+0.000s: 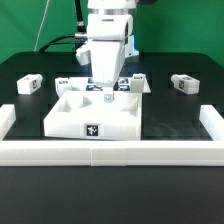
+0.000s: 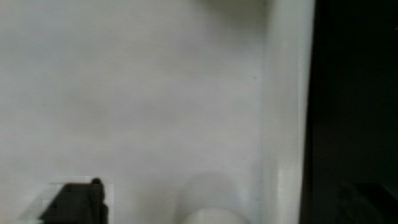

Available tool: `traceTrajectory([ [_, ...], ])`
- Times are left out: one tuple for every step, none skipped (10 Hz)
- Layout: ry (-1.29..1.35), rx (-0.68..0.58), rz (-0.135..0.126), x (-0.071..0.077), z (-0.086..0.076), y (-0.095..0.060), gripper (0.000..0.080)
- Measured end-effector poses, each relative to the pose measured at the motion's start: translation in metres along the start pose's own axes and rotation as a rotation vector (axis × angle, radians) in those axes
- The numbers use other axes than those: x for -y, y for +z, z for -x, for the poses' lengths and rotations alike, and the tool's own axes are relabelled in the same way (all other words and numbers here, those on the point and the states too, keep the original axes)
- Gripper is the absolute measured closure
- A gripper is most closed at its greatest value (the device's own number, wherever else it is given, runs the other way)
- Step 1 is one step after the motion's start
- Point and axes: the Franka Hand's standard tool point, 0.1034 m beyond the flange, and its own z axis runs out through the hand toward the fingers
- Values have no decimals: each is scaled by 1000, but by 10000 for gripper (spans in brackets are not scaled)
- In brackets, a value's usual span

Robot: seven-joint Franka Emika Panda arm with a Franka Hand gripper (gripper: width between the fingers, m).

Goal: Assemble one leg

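Observation:
The large white panel (image 1: 95,115) with recessed corners lies in the middle of the table. My gripper (image 1: 105,90) is low over its back middle. The small white piece at the panel's back edge is my own finger, not a leg. In the wrist view one dark fingertip (image 2: 75,202) stands far to the side over the blurred white panel (image 2: 160,100). A rounded white shape (image 2: 235,208) lies apart from that fingertip, so the jaws look open. Legs lie at the exterior view's left (image 1: 30,83) and right (image 1: 183,84).
Two more small white parts lie behind the panel, one on each side of the arm (image 1: 62,86) (image 1: 136,83). The long white border rail (image 1: 110,152) runs along the front and up both sides. The table is black, with a green backdrop behind it.

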Motion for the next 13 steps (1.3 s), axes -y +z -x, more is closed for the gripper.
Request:
traceTrajectory([
  [1,-5,-5,3,-1,8,150],
  [2,-5,-6,4,-2,8,150],
  [3,-5,-5,3,-3,8,150],
  [4,-5,-6,4,-2,8,246],
  [4,-5,-7,4,-2,8,381],
  [4,-5,-7,4,-2,8,381],
  [4,-5,-7,4,-2,9,564],
  [4,-5,-7,4,-2,9,698],
  [4,-5,-8,4,-2,9,698],
  [4,-5,-8,4,-2,9,741],
  [4,-5,-8,4,-2,9,741],
  [4,-5,-8,4,-2,9,741],
  [4,-5,-8,4,-2,9,741],
])
